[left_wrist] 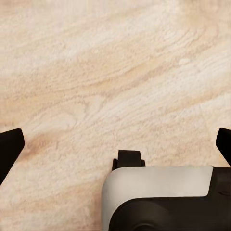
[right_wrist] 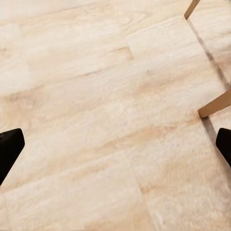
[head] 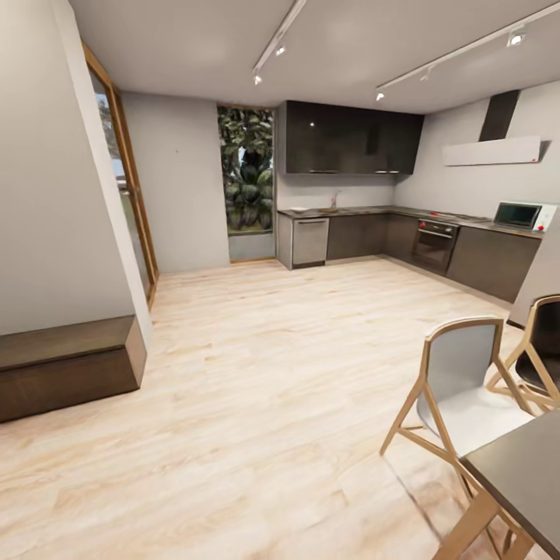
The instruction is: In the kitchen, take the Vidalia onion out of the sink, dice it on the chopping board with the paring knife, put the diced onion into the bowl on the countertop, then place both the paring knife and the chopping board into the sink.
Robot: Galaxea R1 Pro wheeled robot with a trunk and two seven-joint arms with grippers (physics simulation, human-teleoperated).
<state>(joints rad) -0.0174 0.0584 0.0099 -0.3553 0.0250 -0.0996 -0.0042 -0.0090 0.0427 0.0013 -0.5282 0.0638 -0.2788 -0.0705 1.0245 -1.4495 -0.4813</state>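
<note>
The kitchen lies far across the room in the head view. Its grey countertop [head: 365, 211] runs over dark cabinets, and a small faucet [head: 334, 200] marks the sink. The onion, chopping board, paring knife and bowl are too far off to make out. In the left wrist view my left gripper [left_wrist: 115, 147] hangs open over bare wood floor, its black fingertips [left_wrist: 9, 144] wide apart, with part of my own body below. My right gripper [right_wrist: 115, 149] is open too, above floor near chair legs [right_wrist: 214, 105].
Light wood floor [head: 257, 373] stretches to the kitchen. Two wooden chairs [head: 459, 381] and a dark dining table corner [head: 521, 474] stand close on the right. A low dark wooden bench [head: 66, 365] and a wall jut in at the left. An oven [head: 434, 243] and a microwave [head: 517, 215] line the right counter.
</note>
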